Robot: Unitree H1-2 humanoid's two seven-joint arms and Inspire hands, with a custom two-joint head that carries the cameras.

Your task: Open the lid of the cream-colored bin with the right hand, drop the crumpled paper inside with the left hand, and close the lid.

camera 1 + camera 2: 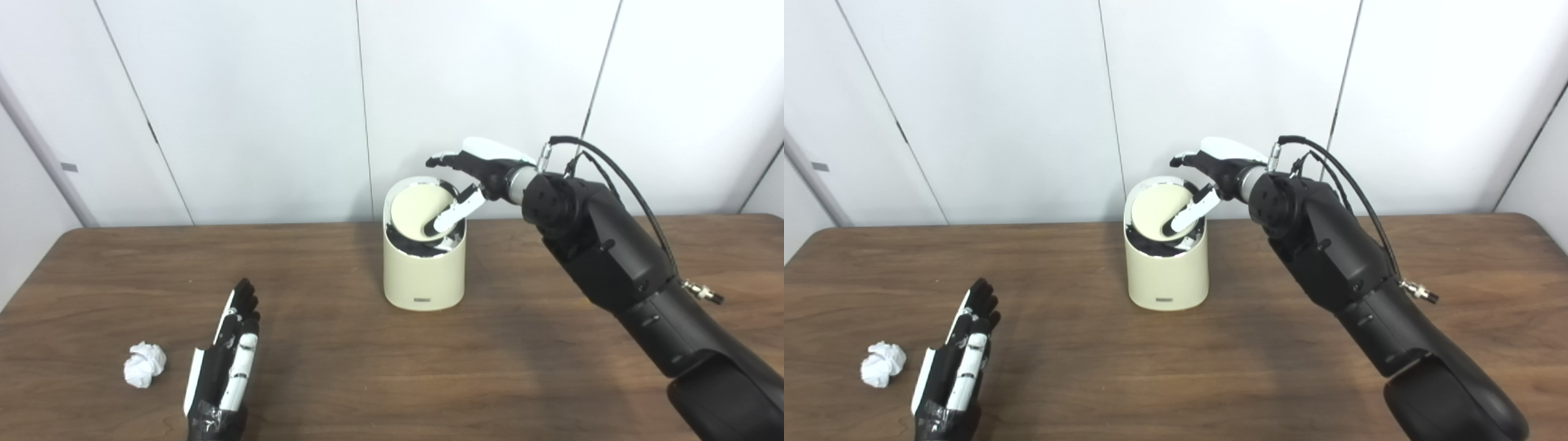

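Observation:
The cream-colored bin (424,269) stands upright near the table's middle back. Its round lid (419,211) is tilted up on edge, showing a dark inside. My right hand (474,171) hovers over the bin's right rim, fingers apart; one white finger (450,214) presses down against the lid inside the opening. The crumpled white paper (144,364) lies on the table at the front left. My left hand (228,361) is held upright and open above the table, just right of the paper, not touching it, holding nothing.
The brown wooden table (392,367) runs to a white panelled wall (245,92) behind the bin. My right forearm (612,257) with its cables slants across the table's right side.

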